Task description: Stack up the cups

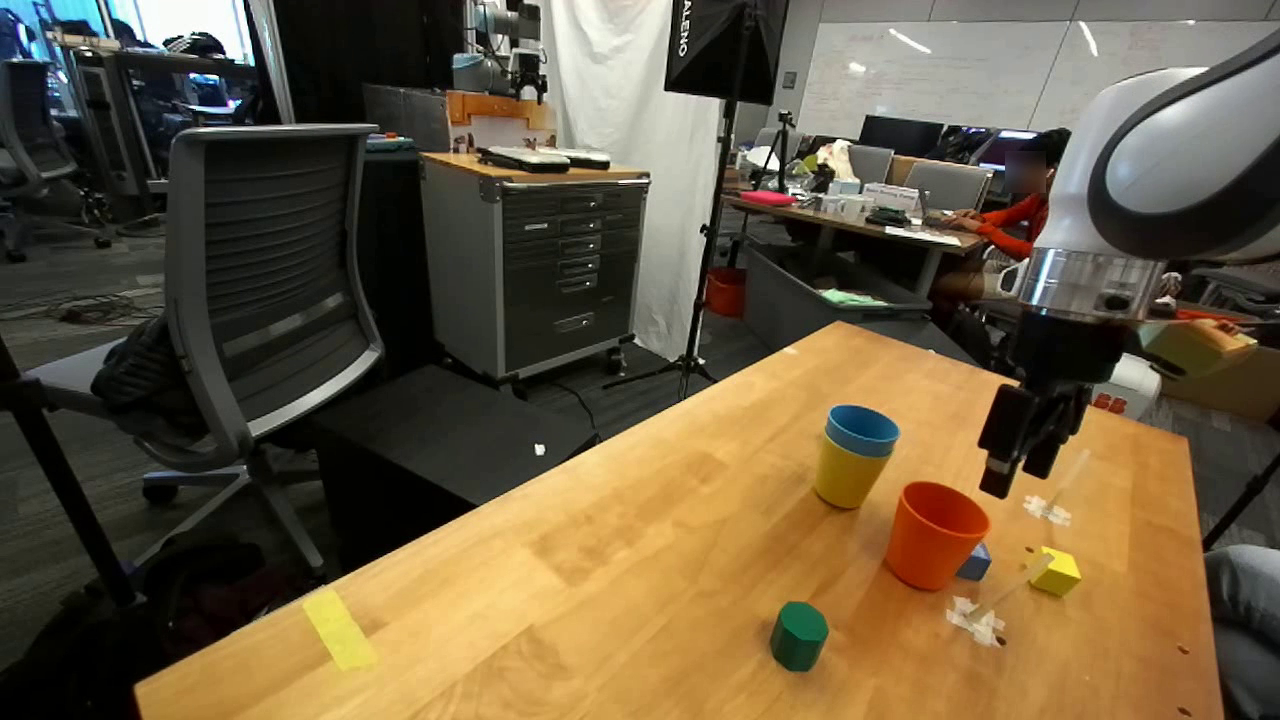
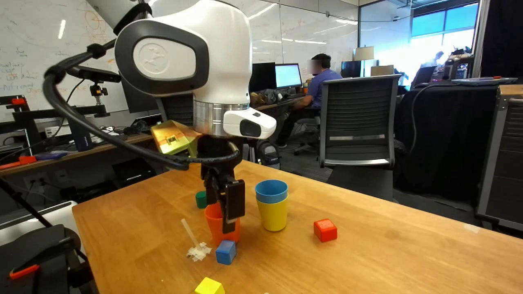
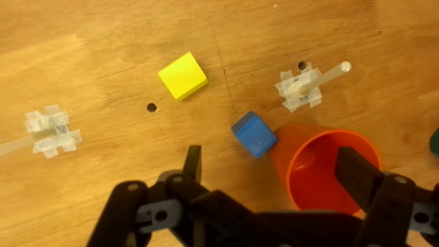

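Wrist view: gripper (image 3: 270, 166) spread wide, near orange-red cup (image 3: 317, 178). I see blue cup (image 1: 862, 430) nested in yellow cup (image 1: 848, 478).

In an exterior view the lower part of the window (image 2: 433, 43) is burnt out to bluish white, and white streaks of glare lie across the whiteboard (image 1: 960, 65) in both exterior views. The surface (image 1: 590, 570) shows bright and warm with soft, faint shadows, while the black curtain (image 1: 355, 45) sinks into near-black. In the wrist view detail is soft, the gripper (image 3: 270, 161) dark and out of focus, and a small highlight glints inside the orange-red cup (image 3: 313, 171).
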